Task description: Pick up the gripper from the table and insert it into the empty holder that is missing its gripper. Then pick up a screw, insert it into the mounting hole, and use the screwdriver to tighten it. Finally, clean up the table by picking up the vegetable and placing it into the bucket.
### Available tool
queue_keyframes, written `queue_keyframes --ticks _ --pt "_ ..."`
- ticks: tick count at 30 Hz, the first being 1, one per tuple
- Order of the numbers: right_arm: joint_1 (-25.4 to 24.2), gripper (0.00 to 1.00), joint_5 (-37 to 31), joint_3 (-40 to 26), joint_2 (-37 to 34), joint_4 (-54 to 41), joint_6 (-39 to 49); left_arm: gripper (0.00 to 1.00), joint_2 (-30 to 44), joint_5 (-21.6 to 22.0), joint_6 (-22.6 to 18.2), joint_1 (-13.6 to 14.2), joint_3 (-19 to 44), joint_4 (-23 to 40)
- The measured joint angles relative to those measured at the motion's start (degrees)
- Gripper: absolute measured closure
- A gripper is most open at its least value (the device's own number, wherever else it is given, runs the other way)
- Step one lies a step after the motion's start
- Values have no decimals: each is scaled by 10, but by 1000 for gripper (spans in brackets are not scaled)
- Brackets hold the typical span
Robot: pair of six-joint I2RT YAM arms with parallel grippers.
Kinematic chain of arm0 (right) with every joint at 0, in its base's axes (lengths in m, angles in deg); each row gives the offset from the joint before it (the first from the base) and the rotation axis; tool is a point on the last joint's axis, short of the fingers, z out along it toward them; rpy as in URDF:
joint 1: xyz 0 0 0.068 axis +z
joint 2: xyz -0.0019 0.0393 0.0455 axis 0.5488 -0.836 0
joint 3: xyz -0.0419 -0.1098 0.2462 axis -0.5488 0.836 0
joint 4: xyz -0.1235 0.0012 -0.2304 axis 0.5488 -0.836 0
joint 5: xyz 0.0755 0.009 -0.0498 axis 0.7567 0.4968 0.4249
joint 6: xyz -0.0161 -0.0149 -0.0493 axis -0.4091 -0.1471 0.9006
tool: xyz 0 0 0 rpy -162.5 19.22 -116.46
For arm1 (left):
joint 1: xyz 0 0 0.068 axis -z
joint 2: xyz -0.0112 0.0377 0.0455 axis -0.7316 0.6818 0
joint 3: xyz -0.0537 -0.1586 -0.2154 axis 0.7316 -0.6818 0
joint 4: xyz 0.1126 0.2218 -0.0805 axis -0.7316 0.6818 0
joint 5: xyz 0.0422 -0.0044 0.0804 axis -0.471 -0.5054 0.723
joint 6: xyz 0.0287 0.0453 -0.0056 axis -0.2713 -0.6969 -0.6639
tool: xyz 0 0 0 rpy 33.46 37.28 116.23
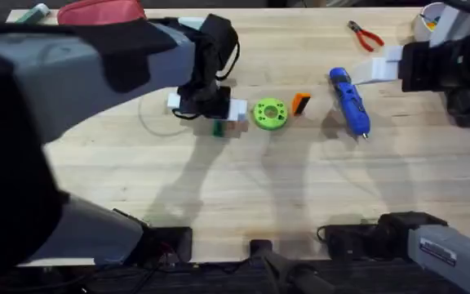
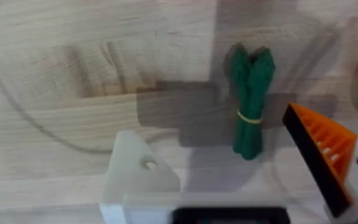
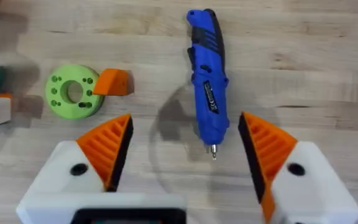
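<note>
From overhead I count one screwdriver (image 1: pixel 349 100), one loose orange gripper (image 1: pixel 301 104), one green disc (image 1: pixel 270 114) and one pair of red-handled pliers (image 1: pixel 366 36) on the counter (image 1: pixel 219 188); the gripper lies just right of the disc, the screwdriver farther right with its tip toward my bases; my left end effector (image 1: pixel 210 110) sits low just left of the disc; my right end effector (image 1: pixel 382 69) hovers at the right, beyond the screwdriver.

In my left wrist view, one vegetable (image 2: pixel 250 102) lies flat on the counter between my fingers, touching neither; one finger is the bare white holder (image 2: pixel 138 174), the other carries an orange wedge (image 2: pixel 322 155); the end effector is spread wide and grips nothing.

In my right wrist view, my right end effector (image 3: pixel 185 155) has two orange pads (image 3: pixel 107 146), spread wide and holding nothing; the one screwdriver's tip points into the gap; one disc and one gripper lie off to the side, close together.
</note>
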Motion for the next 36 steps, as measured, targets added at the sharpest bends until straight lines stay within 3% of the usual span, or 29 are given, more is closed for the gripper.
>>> queue_keyframes --ticks 6,10,12,16,28,36 --pt "0 9 0 0 0 0 0 21 29 -8 -12 0 8 -5" --pt "0 10 0 0 0 0 0 157 30 -15 -14 0 9 -7" --pt "0 9 0 0 0 0 0 364 30 -16 -14 0 9 -8" --pt "0 7 0 0 0 0 0 957 30 -16 -18 1 9 -8" --pt "0 9 0 0 0 0 0 981 30 -16 -18 2 10 -8" --pt "0 9 0 0 0 0 0 981 1 -14 -19 2 43 39"
